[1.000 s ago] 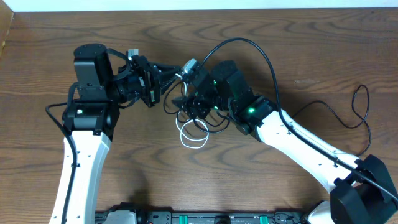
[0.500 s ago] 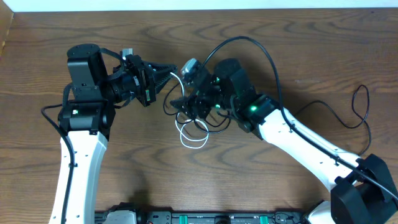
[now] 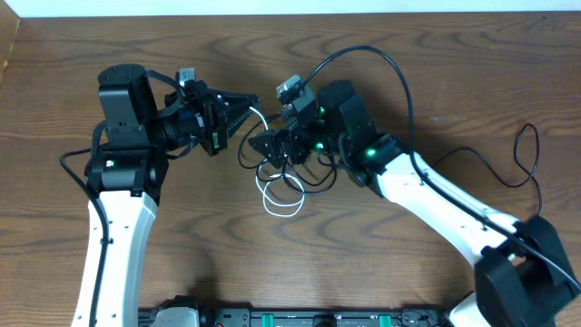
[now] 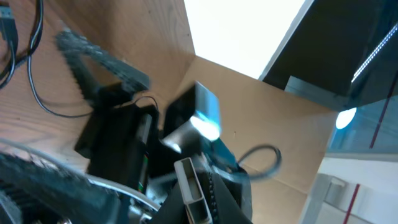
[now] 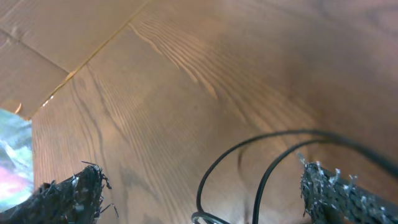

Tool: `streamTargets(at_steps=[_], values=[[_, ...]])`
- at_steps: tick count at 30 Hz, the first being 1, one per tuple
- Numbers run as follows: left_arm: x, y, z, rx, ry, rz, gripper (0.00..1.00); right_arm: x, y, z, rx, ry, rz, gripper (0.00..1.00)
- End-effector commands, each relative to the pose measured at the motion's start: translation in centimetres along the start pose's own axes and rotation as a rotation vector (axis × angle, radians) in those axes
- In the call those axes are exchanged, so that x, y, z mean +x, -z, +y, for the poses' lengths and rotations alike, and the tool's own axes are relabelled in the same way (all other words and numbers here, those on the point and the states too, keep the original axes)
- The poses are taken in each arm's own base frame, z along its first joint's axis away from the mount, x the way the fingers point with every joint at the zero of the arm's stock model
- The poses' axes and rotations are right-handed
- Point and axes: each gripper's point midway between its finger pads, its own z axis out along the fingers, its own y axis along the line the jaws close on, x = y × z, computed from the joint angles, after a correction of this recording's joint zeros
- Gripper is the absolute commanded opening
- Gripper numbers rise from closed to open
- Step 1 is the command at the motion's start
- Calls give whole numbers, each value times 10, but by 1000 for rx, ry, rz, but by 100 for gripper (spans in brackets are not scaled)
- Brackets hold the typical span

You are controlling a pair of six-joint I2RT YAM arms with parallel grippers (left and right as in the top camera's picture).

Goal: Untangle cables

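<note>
A tangle of thin black cables (image 3: 313,184) lies mid-table, with the white cable's loops (image 3: 283,203) at its near side. The white cable rises from there to my left gripper (image 3: 247,107), which is shut on its end. In the left wrist view a pale flat plug (image 4: 189,182) sits pinched between the closed fingers of the left gripper (image 4: 200,190). My right gripper (image 3: 264,145) hovers over the tangle's left edge, open. In the right wrist view two black cable loops (image 5: 261,163) run between the wide-apart fingers of the right gripper (image 5: 208,196), touching neither.
A long thin black cable (image 3: 508,177) trails off to the right edge of the table. The right arm's thick black lead (image 3: 381,64) arches above the tangle. A cardboard wall (image 4: 273,118) stands at the table's left side.
The right gripper's jaws have spread wider and its wrist has turned slightly. The left arm drew a little to the left, still holding the white cable.
</note>
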Motion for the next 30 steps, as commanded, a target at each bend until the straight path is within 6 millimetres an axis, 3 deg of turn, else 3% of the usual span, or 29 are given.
streamTargets(at_steps=[1,12,20,25,30], values=[[4,2,-8,14,-70,17,8,8,-11,-5,-6,-136,24,99],[8,2,-8,18,-84,42,8,-2,-22,-2,-50,-10,-34,99],[8,2,-8,18,-85,41,7,5,-33,11,-92,33,-25,99],[8,2,-8,18,-85,41,8,-3,-38,37,-241,96,-73,89],[7,2,-8,18,-85,37,8,-3,-34,52,-332,119,-68,70]])
